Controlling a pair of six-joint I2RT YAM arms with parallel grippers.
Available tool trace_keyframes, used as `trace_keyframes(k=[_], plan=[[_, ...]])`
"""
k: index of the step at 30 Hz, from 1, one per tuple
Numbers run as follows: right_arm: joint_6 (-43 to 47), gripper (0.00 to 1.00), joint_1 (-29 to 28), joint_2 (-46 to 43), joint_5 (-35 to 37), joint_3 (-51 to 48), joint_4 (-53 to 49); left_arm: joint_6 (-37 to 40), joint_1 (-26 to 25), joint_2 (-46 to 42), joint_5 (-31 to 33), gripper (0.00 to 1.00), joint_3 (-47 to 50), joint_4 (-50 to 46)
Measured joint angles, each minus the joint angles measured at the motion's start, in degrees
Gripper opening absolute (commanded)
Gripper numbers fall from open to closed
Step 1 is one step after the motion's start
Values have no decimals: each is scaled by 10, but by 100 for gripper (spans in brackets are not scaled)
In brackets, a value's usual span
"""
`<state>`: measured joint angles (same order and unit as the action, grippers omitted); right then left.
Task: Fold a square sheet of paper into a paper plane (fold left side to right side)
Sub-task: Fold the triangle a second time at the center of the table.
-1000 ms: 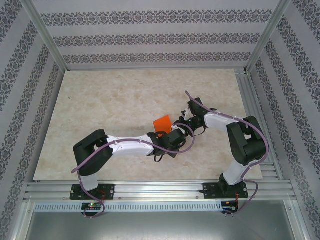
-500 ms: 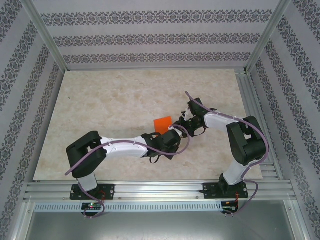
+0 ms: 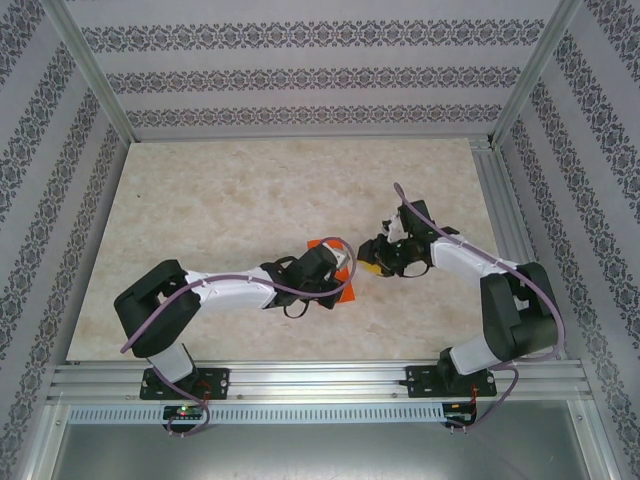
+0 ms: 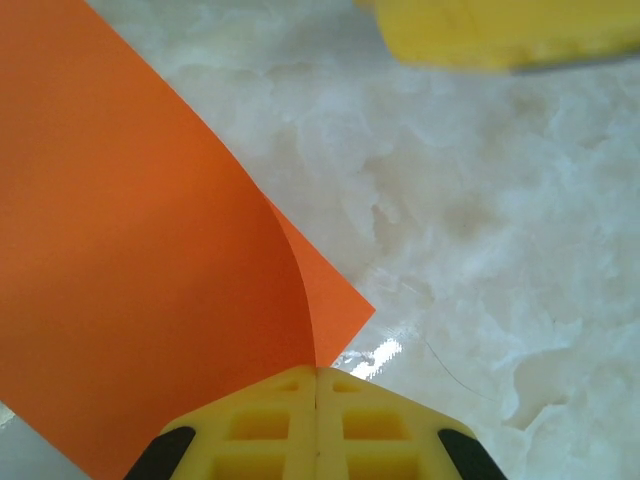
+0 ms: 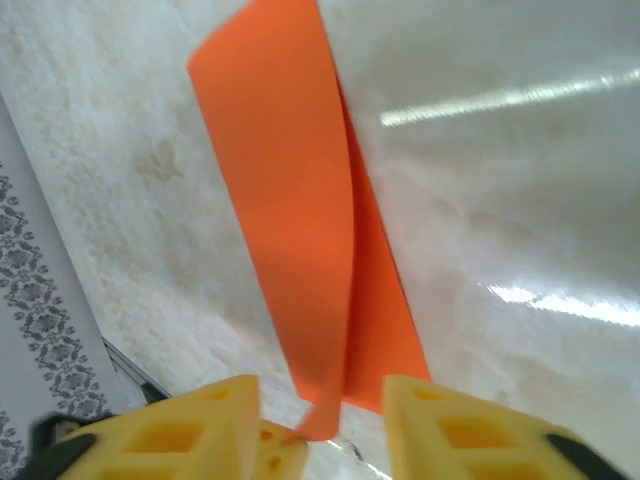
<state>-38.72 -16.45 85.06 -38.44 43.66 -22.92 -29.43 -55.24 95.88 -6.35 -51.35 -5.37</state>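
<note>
Our left jaws are shut tight on a corner of the square sheet of paper. They pinch it just where the upper layer curves down to meet the lower one. We judge this hold is meant to keep the two edges matched while the fold is set.

Our right jaws stand apart, with the narrow end of the sheet lying beyond the empty gap between them. They are not clamped on it, so for now the left side alone anchors the paper.

Beyond the jaws, the top layer arches loosely over the bottom one, so the side-to-side fold looks made but not yet creased.

From above, the sheet lies mid-worktop under the left wrist, with the right arm close beside it.
</note>
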Motion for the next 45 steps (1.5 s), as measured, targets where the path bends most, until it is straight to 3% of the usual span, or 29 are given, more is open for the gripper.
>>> trace_keyframes(k=[6, 11, 21, 45], plan=[[-21, 15, -25, -19, 1, -92, 45, -2, 28, -1, -38, 0, 2, 13], [-48, 10, -72, -16, 4, -108, 94, -2, 43, -8, -53, 0, 3, 13], [-64, 10, -106, 27, 22, -99, 125, -2, 57, -35, -56, 0, 21, 9], [-35, 10, -132, 63, 72, -52, 58, 27, 88, -28, -49, 1, 27, -30]])
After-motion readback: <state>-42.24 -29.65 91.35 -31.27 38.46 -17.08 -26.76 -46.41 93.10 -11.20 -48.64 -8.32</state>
